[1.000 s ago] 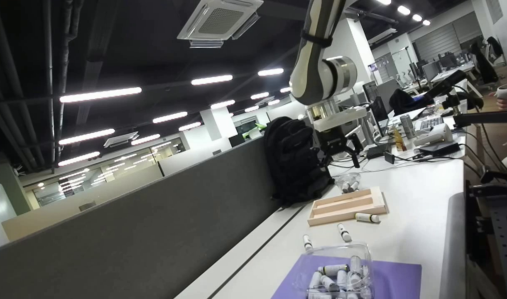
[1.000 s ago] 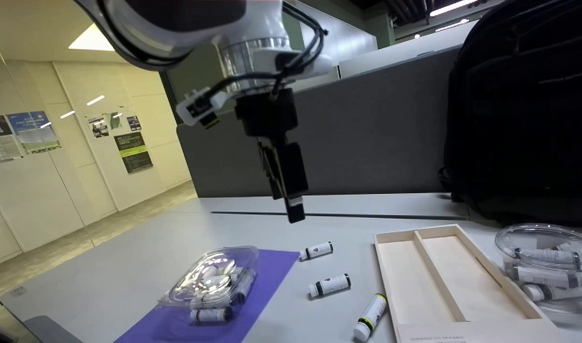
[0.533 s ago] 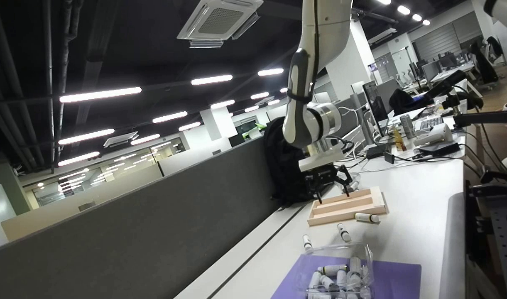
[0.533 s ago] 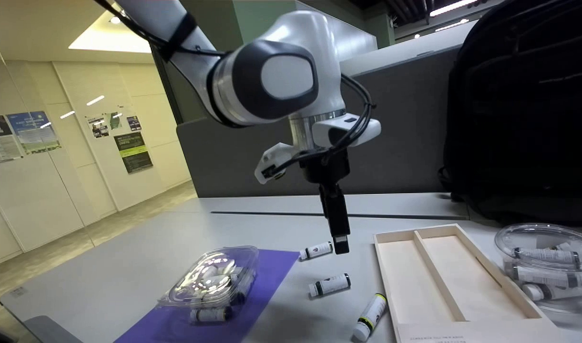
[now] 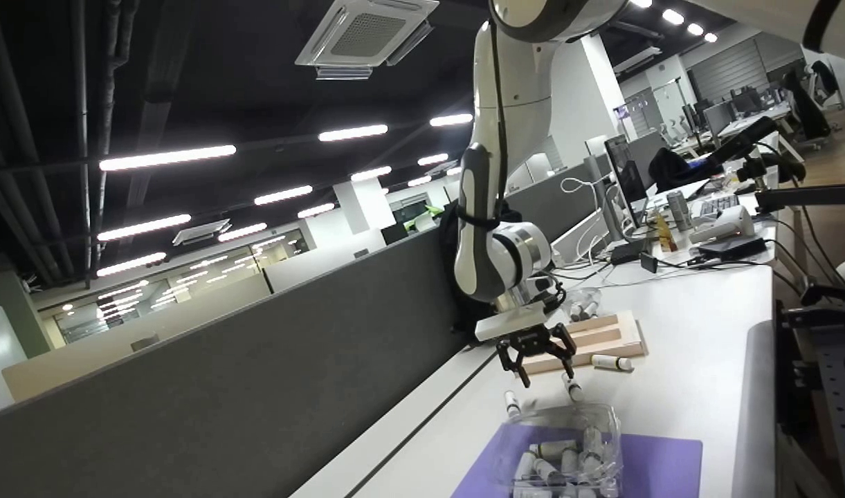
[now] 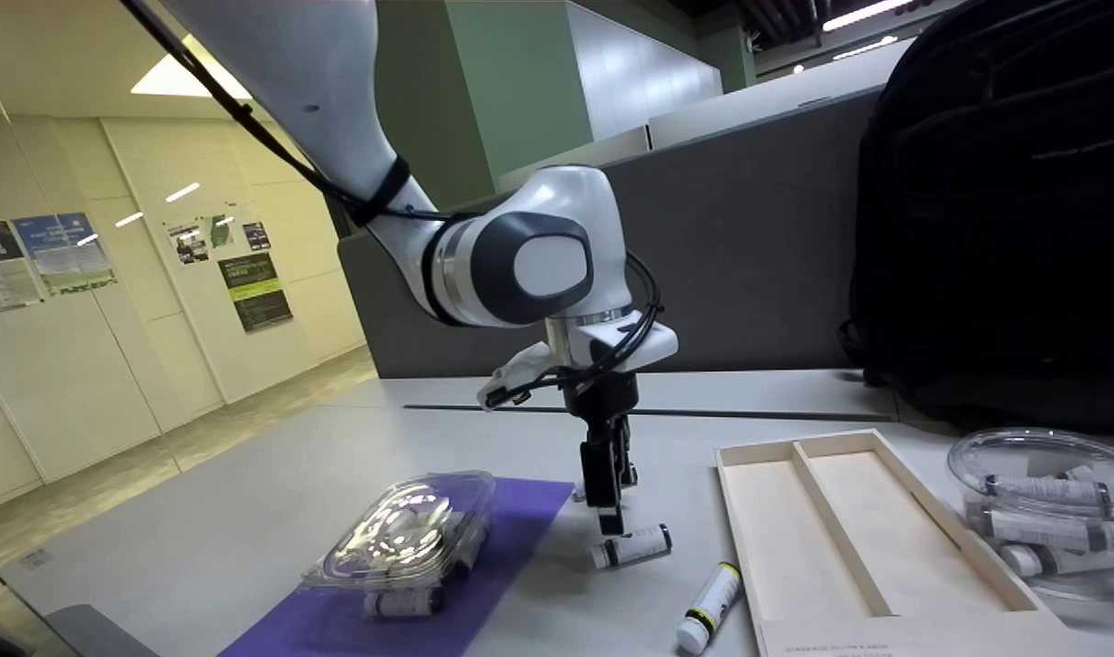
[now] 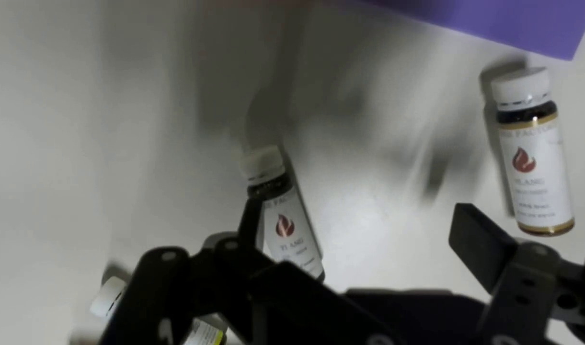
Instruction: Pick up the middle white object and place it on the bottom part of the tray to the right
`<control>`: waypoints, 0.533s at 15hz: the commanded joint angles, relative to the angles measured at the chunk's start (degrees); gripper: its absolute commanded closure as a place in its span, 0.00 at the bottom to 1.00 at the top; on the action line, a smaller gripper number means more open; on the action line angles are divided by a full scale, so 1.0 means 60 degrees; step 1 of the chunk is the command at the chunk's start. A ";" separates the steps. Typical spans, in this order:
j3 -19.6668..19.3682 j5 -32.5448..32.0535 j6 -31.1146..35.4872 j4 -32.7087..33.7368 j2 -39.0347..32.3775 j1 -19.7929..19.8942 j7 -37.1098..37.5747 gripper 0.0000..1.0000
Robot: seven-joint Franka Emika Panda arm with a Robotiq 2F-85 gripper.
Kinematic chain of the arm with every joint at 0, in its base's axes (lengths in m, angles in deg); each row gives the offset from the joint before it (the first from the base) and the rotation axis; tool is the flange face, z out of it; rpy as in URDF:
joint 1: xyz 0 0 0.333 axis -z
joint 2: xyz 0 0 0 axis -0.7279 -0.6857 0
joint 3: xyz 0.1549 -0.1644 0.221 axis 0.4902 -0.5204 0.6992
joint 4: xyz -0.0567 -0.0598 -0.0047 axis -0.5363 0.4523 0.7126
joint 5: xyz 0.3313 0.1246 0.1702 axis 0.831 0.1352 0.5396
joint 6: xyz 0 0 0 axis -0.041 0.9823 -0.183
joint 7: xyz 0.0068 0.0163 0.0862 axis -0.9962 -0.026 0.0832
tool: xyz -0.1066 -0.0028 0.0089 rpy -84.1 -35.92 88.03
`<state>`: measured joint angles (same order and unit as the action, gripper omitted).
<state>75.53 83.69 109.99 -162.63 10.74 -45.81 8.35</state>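
Observation:
The middle white bottle (image 6: 643,545) lies on its side on the table between two other loose white bottles. It also shows in the wrist view (image 7: 294,235), partly behind my left finger. My gripper (image 5: 548,378) is open and empty, low above the table. In the wrist view the gripper (image 7: 357,215) has its left finger over the middle bottle's side and its right finger near the far bottle (image 7: 536,167). The gap lies over bare table between them. The light-wood tray (image 6: 798,538), with two long compartments, lies beside the loose bottles.
A yellow-banded bottle (image 6: 710,607) lies against the tray's side. A purple mat (image 6: 529,516) bears a clear container (image 6: 406,538) with several bottles. A round clear tub (image 6: 1049,525) of bottles stands beyond the tray. A black backpack (image 6: 994,228) and grey partition (image 6: 748,255) stand behind.
My gripper has come down from high above the table to just over the loose bottles. It stays open. The bottles and the tray have not moved.

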 commanded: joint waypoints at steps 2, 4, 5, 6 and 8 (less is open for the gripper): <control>0.0012 0.0142 0.0140 -0.0423 0.0233 -0.0021 -0.0050 0.00; 0.0073 0.0132 0.0293 -0.0733 0.0499 0.0061 -0.0407 0.00; 0.0104 0.0144 0.0403 -0.0909 0.0691 0.0113 -0.0634 0.00; 0.0125 0.0241 0.0484 -0.0968 0.0810 0.0180 -0.0740 0.00; -0.0011 0.0088 0.0287 -0.0471 0.0252 -0.0007 -0.0487 0.00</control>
<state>75.61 84.13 111.90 -165.59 12.29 -45.71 5.48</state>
